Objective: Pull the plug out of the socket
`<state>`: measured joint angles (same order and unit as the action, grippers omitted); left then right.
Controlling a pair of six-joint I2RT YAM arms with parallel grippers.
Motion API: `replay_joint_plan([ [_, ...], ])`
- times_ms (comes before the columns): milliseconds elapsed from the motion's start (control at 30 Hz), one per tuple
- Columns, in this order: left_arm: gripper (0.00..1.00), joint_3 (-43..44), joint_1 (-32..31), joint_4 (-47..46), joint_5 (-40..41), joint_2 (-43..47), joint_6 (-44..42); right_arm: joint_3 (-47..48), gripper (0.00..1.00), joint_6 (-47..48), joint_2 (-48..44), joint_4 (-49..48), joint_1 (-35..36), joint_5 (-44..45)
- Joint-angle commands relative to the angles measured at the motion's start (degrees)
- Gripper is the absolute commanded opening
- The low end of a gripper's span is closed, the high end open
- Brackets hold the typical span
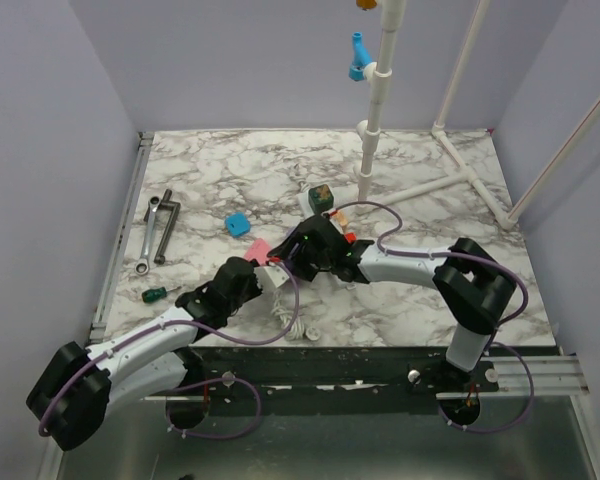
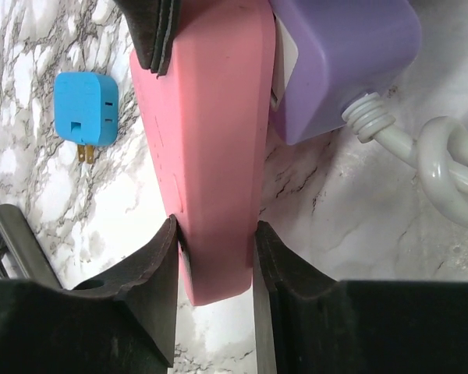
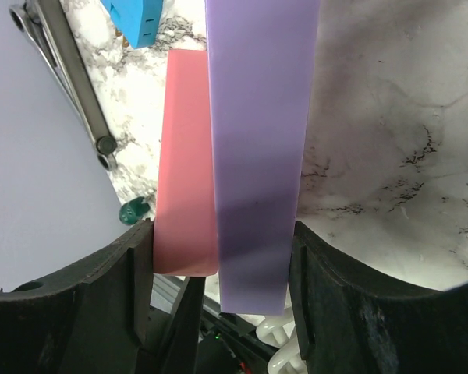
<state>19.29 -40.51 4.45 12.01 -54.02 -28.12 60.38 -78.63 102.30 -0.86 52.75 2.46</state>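
My left gripper (image 2: 216, 234) is shut on the near end of a long pink block (image 2: 207, 140). A purple bar (image 2: 339, 54) with a thick white cord (image 2: 444, 167) lies against the block's side, with a white piece between them. My right gripper (image 3: 218, 234) is shut round both from the other end, one finger on the pink block (image 3: 189, 156) and one on the purple bar (image 3: 257, 140). In the top view the two grippers (image 1: 252, 278) (image 1: 305, 245) meet at mid-table. The white strip with coloured outlets is partly hidden there. A coiled white cord (image 1: 290, 318) trails toward me.
A blue adapter (image 1: 238, 224) lies left of the grippers. Two wrenches (image 1: 158, 225) and a green screwdriver (image 1: 160, 294) lie further left. A small green and orange block (image 1: 321, 197) and a white pipe frame (image 1: 375, 130) stand behind.
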Motion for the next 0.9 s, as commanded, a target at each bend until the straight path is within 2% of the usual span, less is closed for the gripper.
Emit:
replay_joint_plan([
  [0, 0.02, 0.77, -0.03, -2.09, 1.93, 1.42, 3.85, -3.31, 0.45, -2.02, -0.28, -1.30, -0.33, -1.49],
  [300, 0.02, -0.78, -0.02, -2.71, 2.06, 2.53, 2.62, 0.64, 0.46, -3.58, 6.24, -0.20, -2.50, -2.11],
  [667, 0.00, -0.10, -0.05, 0.47, 2.66, 4.68, 5.07, 1.43, 0.83, -3.98, 8.68, 0.78, -3.10, -3.82],
  [733, 0.00, 1.25, 0.21, 1.79, 2.90, 5.05, 6.40, 1.41, 0.94, -3.44, 8.87, 2.32, -3.09, -4.02],
  [867, 0.00, 2.80, 0.85, 3.87, 2.02, 5.27, 8.08, -0.12, 0.96, -3.21, 7.36, 3.77, -3.22, -1.24],
])
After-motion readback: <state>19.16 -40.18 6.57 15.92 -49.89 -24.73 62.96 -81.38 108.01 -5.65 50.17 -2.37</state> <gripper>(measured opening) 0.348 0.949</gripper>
